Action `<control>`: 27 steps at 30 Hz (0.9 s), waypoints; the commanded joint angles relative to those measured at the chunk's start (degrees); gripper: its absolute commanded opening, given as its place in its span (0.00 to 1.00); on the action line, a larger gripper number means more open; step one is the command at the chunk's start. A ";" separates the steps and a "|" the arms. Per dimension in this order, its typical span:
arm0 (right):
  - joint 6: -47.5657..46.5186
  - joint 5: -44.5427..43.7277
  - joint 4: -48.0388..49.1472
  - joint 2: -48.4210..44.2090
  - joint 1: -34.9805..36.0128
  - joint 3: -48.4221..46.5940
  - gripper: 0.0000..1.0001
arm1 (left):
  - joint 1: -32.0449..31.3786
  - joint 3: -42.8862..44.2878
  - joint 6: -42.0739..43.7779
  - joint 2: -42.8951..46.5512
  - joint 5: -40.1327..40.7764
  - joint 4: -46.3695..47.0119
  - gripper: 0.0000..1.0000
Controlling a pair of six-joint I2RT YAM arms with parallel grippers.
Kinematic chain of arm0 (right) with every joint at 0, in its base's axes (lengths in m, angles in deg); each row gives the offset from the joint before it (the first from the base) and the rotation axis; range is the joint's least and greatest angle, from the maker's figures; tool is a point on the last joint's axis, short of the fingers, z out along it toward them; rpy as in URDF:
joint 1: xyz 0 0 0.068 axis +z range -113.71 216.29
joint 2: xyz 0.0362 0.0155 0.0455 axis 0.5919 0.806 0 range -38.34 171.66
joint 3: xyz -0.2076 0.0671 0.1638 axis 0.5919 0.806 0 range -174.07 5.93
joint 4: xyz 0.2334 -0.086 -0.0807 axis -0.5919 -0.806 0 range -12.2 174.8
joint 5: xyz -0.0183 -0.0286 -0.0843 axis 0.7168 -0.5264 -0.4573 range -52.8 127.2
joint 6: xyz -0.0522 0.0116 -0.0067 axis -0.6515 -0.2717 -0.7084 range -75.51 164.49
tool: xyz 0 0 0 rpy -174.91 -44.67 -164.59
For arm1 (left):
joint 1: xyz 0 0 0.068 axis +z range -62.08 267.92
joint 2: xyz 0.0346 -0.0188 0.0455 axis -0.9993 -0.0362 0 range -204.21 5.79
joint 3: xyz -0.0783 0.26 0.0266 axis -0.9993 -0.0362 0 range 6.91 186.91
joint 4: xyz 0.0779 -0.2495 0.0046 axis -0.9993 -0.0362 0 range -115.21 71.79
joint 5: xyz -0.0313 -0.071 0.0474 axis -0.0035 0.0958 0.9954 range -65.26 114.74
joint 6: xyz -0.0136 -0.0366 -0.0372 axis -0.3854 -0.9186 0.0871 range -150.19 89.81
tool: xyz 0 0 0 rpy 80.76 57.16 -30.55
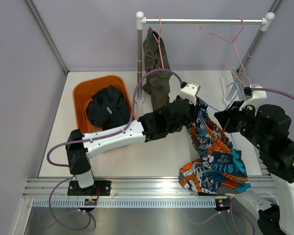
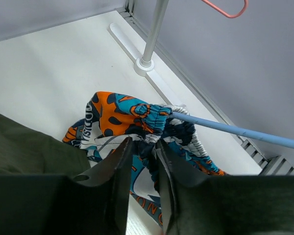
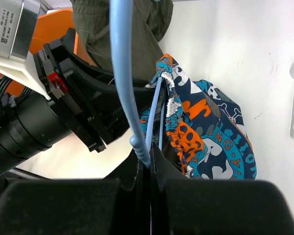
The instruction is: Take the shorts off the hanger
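The shorts (image 1: 213,152), patterned in orange, teal and navy, hang from a blue hanger (image 1: 231,88) and trail down to the table's front edge. My right gripper (image 1: 225,120) is shut on the hanger (image 3: 121,73), whose wire runs up out of its jaws (image 3: 149,164). My left gripper (image 1: 195,104) reaches in from the left. Its jaws (image 2: 143,144) are closing on the gathered waistband of the shorts (image 2: 122,110), just beside the hanger's blue bar (image 2: 235,130). In the right wrist view the shorts (image 3: 210,132) bunch to the right of the hanger.
An orange basket (image 1: 83,93) at the back left holds a dark garment (image 1: 108,107). An olive garment (image 1: 157,68) hangs from the rack rail (image 1: 206,21), next to an empty pink hanger (image 1: 230,41). The rack's post (image 2: 152,39) stands close behind the shorts.
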 commanded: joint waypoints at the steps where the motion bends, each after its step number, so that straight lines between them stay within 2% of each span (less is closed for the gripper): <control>1: 0.79 2.03 0.76 -0.69 0.48 -0.49 0.00 | 0.00 0.56 1.06 0.47 3.62 3.73 0.18; 4: 0.79 2.38 0.32 -1.04 0.39 -0.67 0.00 | 0.17 0.64 2.11 0.47 5.02 3.73 0.05; 5: 0.88 2.99 0.15 -1.13 0.48 -0.93 0.00 | 0.61 0.73 2.46 0.47 5.64 3.73 0.04; 14: 0.44 6.86 -1.17 -2.71 0.39 -3.04 0.00 | 8.60 7.93 2.29 -5.23 1.87 -1.46 0.01; 21: -0.09 5.64 -3.28 -3.07 0.48 -5.33 0.00 | 10.90 11.37 2.38 -9.46 -2.87 -3.91 0.01; 23: 0.00 4.59 -3.11 -3.33 0.39 -5.15 0.00 | 10.81 10.67 1.94 -9.46 -5.15 -4.10 0.00; 27: 0.52 3.00 -1.27 -3.15 0.48 -3.66 0.00 | 8.62 2.79 2.46 -5.35 -8.42 -0.85 0.00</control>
